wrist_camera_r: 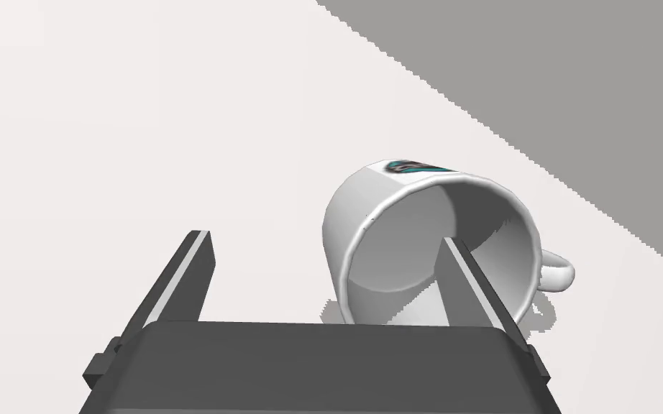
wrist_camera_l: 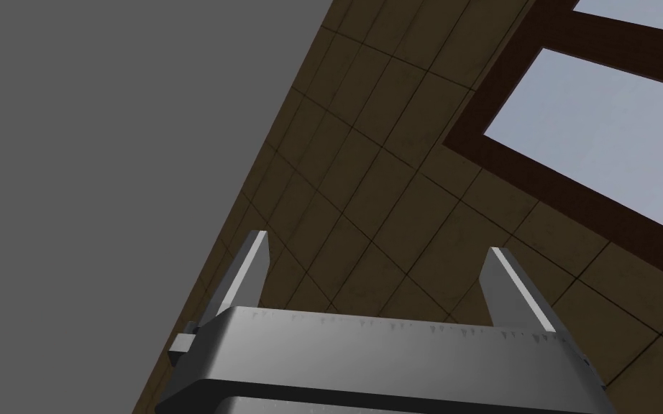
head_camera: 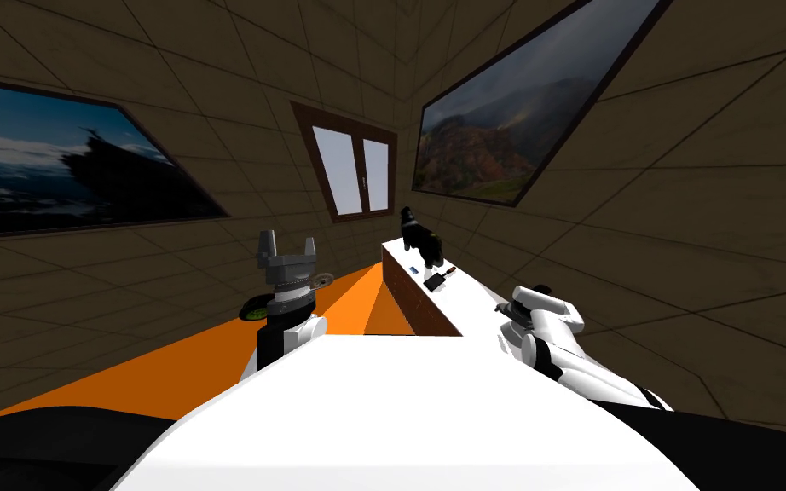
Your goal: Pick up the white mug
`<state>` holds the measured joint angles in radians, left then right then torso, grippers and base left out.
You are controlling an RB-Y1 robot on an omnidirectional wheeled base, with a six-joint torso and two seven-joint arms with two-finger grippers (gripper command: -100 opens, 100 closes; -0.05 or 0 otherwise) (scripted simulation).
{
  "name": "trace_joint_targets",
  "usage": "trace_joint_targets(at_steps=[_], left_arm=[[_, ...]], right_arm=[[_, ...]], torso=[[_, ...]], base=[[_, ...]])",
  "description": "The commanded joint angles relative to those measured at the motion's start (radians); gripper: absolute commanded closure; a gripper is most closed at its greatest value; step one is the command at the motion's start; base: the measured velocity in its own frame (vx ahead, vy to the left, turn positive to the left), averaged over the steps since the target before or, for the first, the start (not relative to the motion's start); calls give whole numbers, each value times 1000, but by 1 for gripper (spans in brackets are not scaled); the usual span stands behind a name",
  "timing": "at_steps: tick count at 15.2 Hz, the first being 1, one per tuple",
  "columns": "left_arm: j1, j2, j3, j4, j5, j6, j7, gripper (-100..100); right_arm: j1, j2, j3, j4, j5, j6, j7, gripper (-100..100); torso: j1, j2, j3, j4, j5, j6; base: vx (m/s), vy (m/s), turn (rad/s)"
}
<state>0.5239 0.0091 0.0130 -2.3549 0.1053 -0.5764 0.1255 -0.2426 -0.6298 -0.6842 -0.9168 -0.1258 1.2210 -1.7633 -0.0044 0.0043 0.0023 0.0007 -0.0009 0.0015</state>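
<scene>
Where the long counter [head_camera: 468,300] runs along the right-hand wall, its top white and its side brick-brown, the right gripper [wrist_camera_r: 326,237] hangs low over the white top. Its fingers are spread and nothing is clasped between them. The white mug [wrist_camera_r: 409,230] stands upright on that top, just off the gripper. Its mouth is turned up towards the gripper, its handle points away from the gap, and it has a small teal mark on its wall. One finger [wrist_camera_r: 470,284] crosses in front of the mouth; whether it touches the rim I cannot tell. Farther along the counter stand a black figure [head_camera: 421,239] and a small dark object [head_camera: 438,279]. The left gripper [wrist_camera_l: 378,242] is raised over the orange floor [head_camera: 212,349], fingers apart and empty. Brown tiled walls carry a dark-framed two-pane window [head_camera: 353,170] and two landscape pictures [head_camera: 511,111].
</scene>
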Motion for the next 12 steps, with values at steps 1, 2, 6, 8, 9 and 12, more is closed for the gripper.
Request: trace_joint_targets(at_steps=[1, 2, 6, 8, 9, 12], left_arm=[[0, 0, 0, 0, 0, 0, 0, 0], [0, 0, 0, 0, 0, 0, 0, 0], [0, 0, 0, 0, 0, 0, 0, 0], [0, 0, 0, 0, 0, 0, 0, 0], [0, 0, 0, 0, 0, 0, 0, 0], [0, 0, 0, 0, 0, 0, 0, 0]], right_arm=[[2, 9, -2, -12, -15, 35, -9, -100], [1, 11, -2, -11, -20, 44, -12, -100], [-4, 14, -5, -10, -44, 95, -33, -100], [9, 9, -20, 30, -38, 43, -27, -100], [12, 8, -25, 38, -38, 35, -27, -100], [26, 5, -42, 72, -38, -1, -27, -100]], torso=[[0, 0, 0, 0, 0, 0], [0, -1, 0, 0, 0, 0], [0, -2, -1, 0, 0, 0], [1, -2, -1, 0, 0, 0], [2, -2, -1, 0, 0, 0], [3, -2, -1, 0, 1, 0]], base=[[-19, -58, 56], [-11, -50, 43], [-10, -53, 56], [-8, -23, 106], [-12, -21, 229], [-11, -19, 132]])
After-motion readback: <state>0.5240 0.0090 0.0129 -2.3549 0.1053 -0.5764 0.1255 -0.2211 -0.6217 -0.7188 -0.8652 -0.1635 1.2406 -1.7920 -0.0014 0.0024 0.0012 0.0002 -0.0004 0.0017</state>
